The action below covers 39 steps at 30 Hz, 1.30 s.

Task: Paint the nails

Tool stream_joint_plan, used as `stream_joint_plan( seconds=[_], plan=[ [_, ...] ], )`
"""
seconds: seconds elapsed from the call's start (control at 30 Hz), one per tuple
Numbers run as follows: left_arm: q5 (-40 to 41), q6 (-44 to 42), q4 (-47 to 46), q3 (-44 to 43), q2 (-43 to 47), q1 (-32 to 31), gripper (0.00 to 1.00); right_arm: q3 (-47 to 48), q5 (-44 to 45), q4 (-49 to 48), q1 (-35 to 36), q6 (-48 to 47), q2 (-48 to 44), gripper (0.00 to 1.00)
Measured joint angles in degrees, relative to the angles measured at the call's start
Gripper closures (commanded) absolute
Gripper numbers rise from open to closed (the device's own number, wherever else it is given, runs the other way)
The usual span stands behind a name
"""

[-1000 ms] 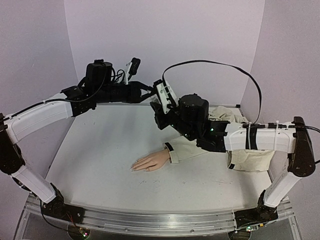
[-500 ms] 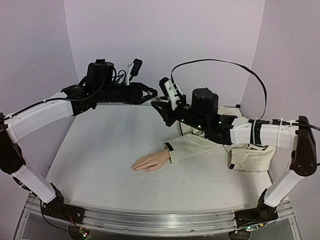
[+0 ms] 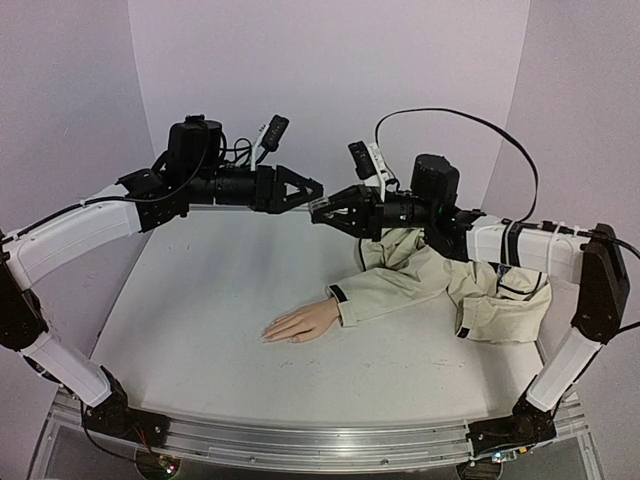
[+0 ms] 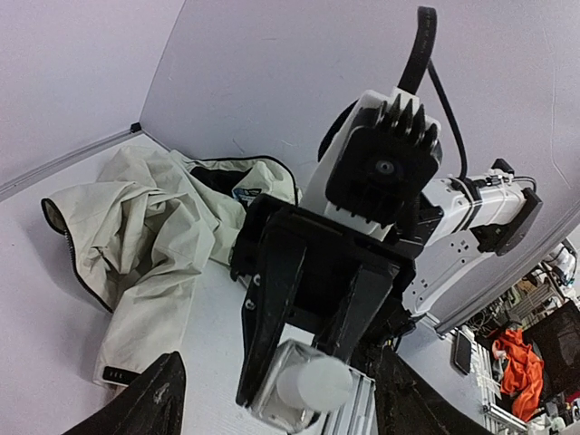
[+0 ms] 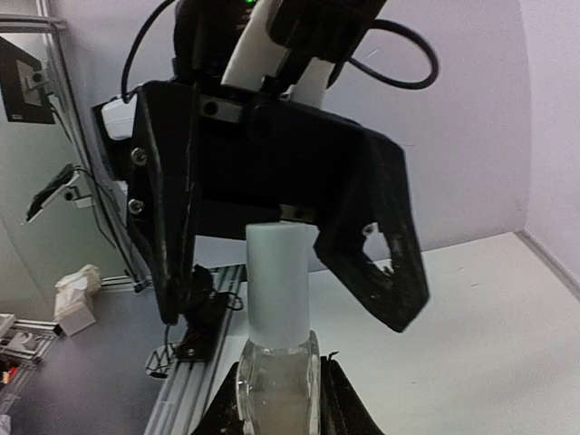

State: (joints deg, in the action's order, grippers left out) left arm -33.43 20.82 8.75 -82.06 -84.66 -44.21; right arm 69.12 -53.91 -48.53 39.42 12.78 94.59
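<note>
Nails (image 3: 269, 334): on the dummy hand (image 3: 303, 322), palm down on the desk (image 3: 190, 300), roughly mid-desk, fingers pointing at the left edge. Nails too small to make out, so can't tell whether any carry paint. The wrist goes into a beige sleeve (image 3: 395, 285) that runs toward the far right corner. Rest of the jacket (image 3: 500, 305) is bunched along the right edge.

Both my pincers are up in the air over the far half of the desk, well apart from the dummy hand, facing each other tip to tip.

Right pincer (image 3: 323, 209): clamped on a small clear bottle (image 5: 276, 385), gripping the glass body. White cap (image 5: 276, 281) sticks out past my fingertips toward the left edge.

Left pincer (image 3: 312, 189): jaws wide, pointing at the right edge. In both wrist views one finger sits either side of the cap, not touching it. Can't tell in depth whether the cap is between the fingers or just in front of them.
</note>
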Motion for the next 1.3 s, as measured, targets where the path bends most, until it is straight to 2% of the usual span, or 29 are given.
stream_joint_plan(
  seconds=[0.13, 0.27, 0.5, 0.67, 0.77, 0.83, 0.93, 1.03, 1.17, 1.2, 1.23, 1.3],
  plan=[
    [-2.64, 0.09, -0.24, -0.09, -0.07, 0.0, 0.55, 0.15, -4.66, -2.34, 0.39, 3.91, 2.03, 1.0],
    [-4.31, 0.15, -0.52, -0.37, -0.48, -0.11, 0.7, 0.15, -5.14, -3.41, 0.37, 5.88, 2.82, 1.0],
    [-3.34, -0.59, -1.42, -0.44, -1.25, 0.17, 0.89, 0.13, -2.16, -4.7, 0.5, 6.54, 2.8, 1.0],
    [1.64, -1.38, -1.79, -0.44, -1.46, 0.44, 0.98, 0.13, 5.73, -2.4, 1.09, 4.46, 2.4, 1.0],
    [5.9, -1.16, -1.77, -0.42, -1.81, 0.55, 1.0, 0.15, 16.74, 1.7, 3.17, 0.39, 1.16, 1.0],
    [9.46, -0.33, -1.68, -0.42, -2.05, 0.85, 1.0, 0.57, 32.7, 5.44, 7.78, -4.42, 0.09, 1.0],
    [11.67, 0.92, -1.22, -0.42, -2.08, 1.31, 1.0, 0.9, 60.11, 6.12, 15.78, -13.62, 0.0, 1.0],
    [11.34, 1.9, -1.46, -0.44, -2.08, 0.74, 1.0, 0.33, 75.93, 4.07, 20.41, -21.16, 0.17, 1.0],
    [11.26, 2.38, -2.38, -0.66, -2.36, 0.52, 1.0, 0.33, 82.14, 1.75, 21.86, -26.43, 1.03, 1.0],
    [11.28, 2.58, -2.38, -0.7, -2.45, 0.55, 0.96, 0.33, 82.25, 1.55, 21.86, -26.95, 1.09, 1.0],
    [11.28, 2.8, -2.4, -0.7, -2.54, 0.55, 0.89, 0.2, 82.07, 1.44, 21.77, -27.36, 1.09, 1.0],
    [11.26, 2.95, -2.29, -0.7, -2.54, 0.55, 0.64, -0.35, 80.91, 0.63, 21.53, -27.43, 1.07, 1.0]
  ],
)
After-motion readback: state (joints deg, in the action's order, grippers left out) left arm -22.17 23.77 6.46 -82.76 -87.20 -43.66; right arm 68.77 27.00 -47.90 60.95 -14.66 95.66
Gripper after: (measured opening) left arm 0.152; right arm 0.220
